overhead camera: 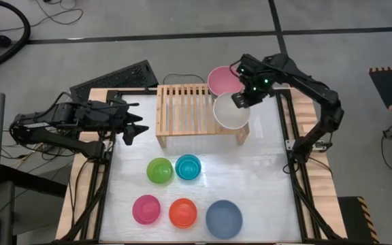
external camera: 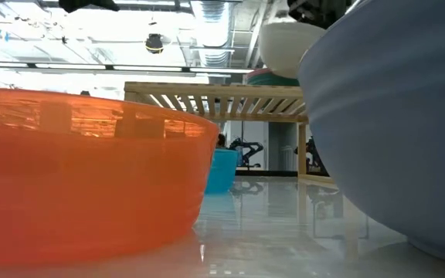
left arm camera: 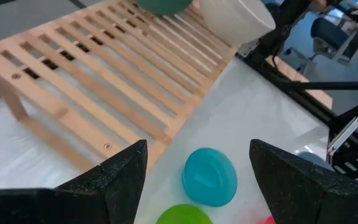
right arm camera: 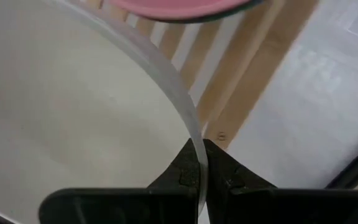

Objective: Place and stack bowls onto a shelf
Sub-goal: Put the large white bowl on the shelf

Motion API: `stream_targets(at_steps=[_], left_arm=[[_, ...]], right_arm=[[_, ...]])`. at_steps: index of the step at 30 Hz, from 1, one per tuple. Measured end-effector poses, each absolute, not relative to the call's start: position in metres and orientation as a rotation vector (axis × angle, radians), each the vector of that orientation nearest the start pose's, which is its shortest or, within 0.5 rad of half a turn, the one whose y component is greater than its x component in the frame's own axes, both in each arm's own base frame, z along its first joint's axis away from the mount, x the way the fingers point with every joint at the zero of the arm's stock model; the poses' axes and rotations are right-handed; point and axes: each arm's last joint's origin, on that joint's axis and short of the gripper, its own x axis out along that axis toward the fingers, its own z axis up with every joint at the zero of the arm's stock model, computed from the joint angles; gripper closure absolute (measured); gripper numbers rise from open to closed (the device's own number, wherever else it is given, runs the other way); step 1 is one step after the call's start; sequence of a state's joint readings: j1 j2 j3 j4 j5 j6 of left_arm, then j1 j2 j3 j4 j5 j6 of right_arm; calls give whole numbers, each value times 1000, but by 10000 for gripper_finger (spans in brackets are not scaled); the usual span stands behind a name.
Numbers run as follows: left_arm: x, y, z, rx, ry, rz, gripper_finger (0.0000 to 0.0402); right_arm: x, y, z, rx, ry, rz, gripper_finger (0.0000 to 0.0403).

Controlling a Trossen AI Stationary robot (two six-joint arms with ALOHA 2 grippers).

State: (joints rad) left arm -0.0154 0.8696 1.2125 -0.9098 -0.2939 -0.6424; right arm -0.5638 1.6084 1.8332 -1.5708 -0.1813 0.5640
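Note:
The light-wood shelf (overhead camera: 192,109) stands at the table's far middle. A light pink bowl (overhead camera: 222,79) sits at its far right end, nested on a teal green bowl (left arm camera: 163,5). My right gripper (overhead camera: 239,101) is shut on the cream bowl (overhead camera: 229,113) over the shelf's right end. My left gripper (overhead camera: 136,129) is open and empty, left of the shelf. The green (overhead camera: 160,170), cyan (overhead camera: 188,167), magenta (overhead camera: 146,209), orange (overhead camera: 182,213) and slate blue (overhead camera: 224,218) bowls rest on their bases on the table. My right gripper pinches the cream bowl's rim (right arm camera: 188,130) on its far right side, one finger inside the bowl and one outside. The fingers come from above, pointing down. The bowl is held mouth up; in the low view its underside (external camera: 284,62) is just above the shelf top.
The five loose bowls fill the table's near half in two rows. Free table shows between them and the shelf, and to the right of the shelf. The shelf's left and middle slats (left arm camera: 104,68) are bare. Dark frame rails (overhead camera: 292,136) edge the table.

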Motion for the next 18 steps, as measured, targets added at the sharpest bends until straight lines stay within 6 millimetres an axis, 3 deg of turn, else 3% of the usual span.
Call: stream_targets(at_steps=[9,18], left_arm=[[141,6,393,-535,452,440,136],[141,6,393,-530,449,445,136]], right_arm=[[207,-142,366,1022,1221,-773,378],[210,-145,361,1023,1237,-773,374]])
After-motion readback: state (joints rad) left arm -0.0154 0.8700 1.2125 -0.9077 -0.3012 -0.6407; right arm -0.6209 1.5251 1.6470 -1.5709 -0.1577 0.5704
